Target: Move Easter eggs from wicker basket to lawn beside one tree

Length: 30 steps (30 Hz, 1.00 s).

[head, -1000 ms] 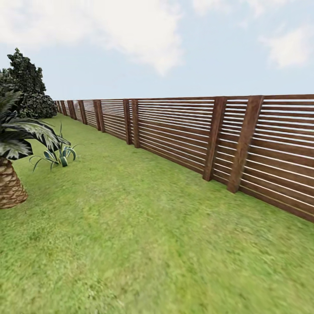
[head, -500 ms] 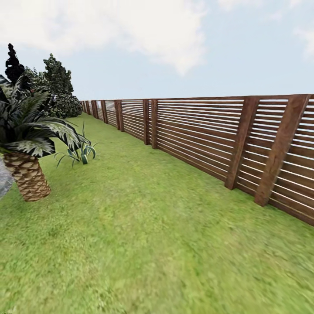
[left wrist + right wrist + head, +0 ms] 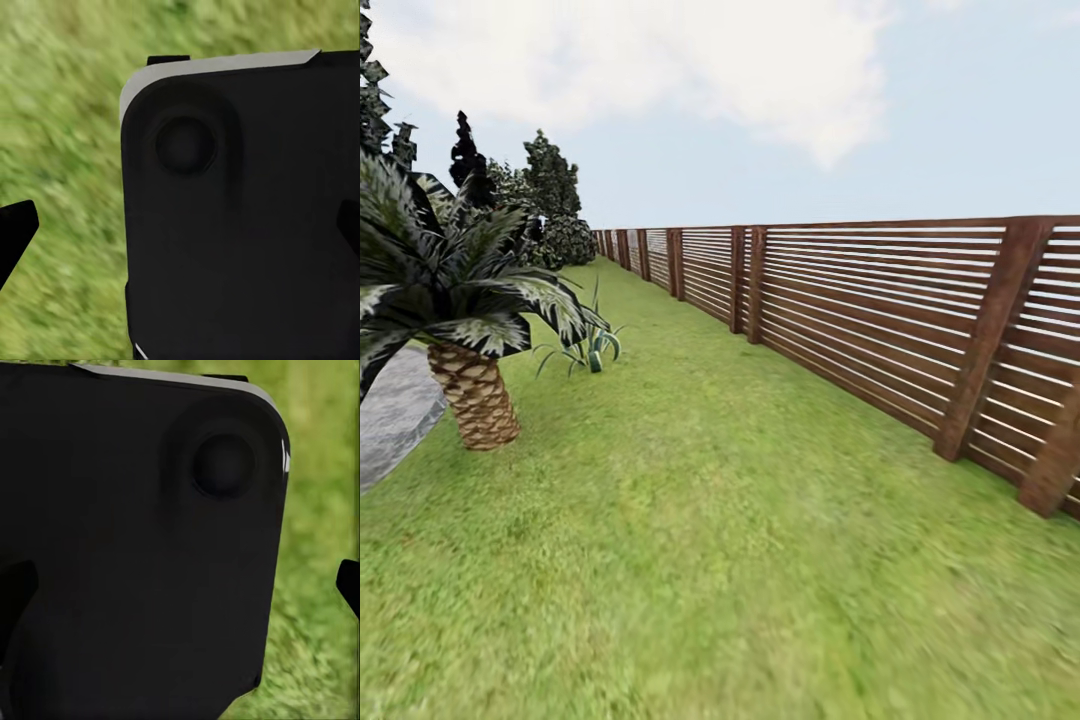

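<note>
Eggs and basket unsighted on lawn [image 3: 740, 520] along fence [image 3: 860, 310], so progress unjudgeable; both grippers' states cannot be told.

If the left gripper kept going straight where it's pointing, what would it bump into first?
Probably the big black rounded panel, seemingly part of the robot, which blocks most of the left wrist view ahead of the left gripper. Beyond it is blurred green lawn. How near the panel sits is unclear.

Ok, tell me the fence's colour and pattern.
The fence is dark reddish-brown, horizontal slats between slanted posts; head view shows it best.
</note>
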Motion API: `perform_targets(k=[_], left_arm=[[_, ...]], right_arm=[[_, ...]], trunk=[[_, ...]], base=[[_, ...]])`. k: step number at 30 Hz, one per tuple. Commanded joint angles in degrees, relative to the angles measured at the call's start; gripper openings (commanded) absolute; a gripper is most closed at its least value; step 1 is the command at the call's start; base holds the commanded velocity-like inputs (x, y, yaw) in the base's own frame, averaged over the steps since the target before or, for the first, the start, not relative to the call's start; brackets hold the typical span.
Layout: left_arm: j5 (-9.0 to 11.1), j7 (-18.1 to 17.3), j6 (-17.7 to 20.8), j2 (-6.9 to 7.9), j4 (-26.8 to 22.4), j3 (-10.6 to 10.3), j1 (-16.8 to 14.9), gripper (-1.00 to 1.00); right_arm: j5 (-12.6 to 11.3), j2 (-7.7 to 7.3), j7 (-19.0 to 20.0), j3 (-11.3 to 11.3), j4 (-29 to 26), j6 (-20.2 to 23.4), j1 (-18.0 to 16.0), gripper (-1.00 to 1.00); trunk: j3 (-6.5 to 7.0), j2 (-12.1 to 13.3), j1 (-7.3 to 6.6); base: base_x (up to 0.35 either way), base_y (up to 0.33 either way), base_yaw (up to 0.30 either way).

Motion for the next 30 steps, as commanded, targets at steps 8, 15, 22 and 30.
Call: perform_targets(k=[8,15,22,30], left_arm=[[0.07,-0.05,-1.14,0.01,0.05,0.02,-0.03,1.0],[0.23,-0.05,-4.64,-0.25,0.05,0.18,-0.04,1.0],[0.28,-0.05,-6.64,-0.52,-0.4,0.22,-0.04,1.0],[0.23,-0.05,-8.92,-0.74,-0.66,0.24,-0.04,1.0]], right_arm=[[-0.1,-0.01,-0.01,0.02,-0.02,-0.15,-0.01,1.0],[-0.21,0.0,-0.01,-0.04,-0.02,-0.15,-0.01,1.0],[-0.33,-0.03,-0.01,-0.05,-0.02,-0.15,0.01,1.0],[-0.48,-0.08,-0.01,-0.17,-0.02,-0.19,-0.01,1.0]], trunk=[[-0.1,-0.02,0.03],[-0.1,-0.02,0.03],[-0.1,-0.02,0.03],[-0.1,-0.02,0.03]], base=[[0.33,0.0,0.225],[0.33,0.0,0.179],[0.33,0.0,0.038],[0.33,0.0,0.005]])
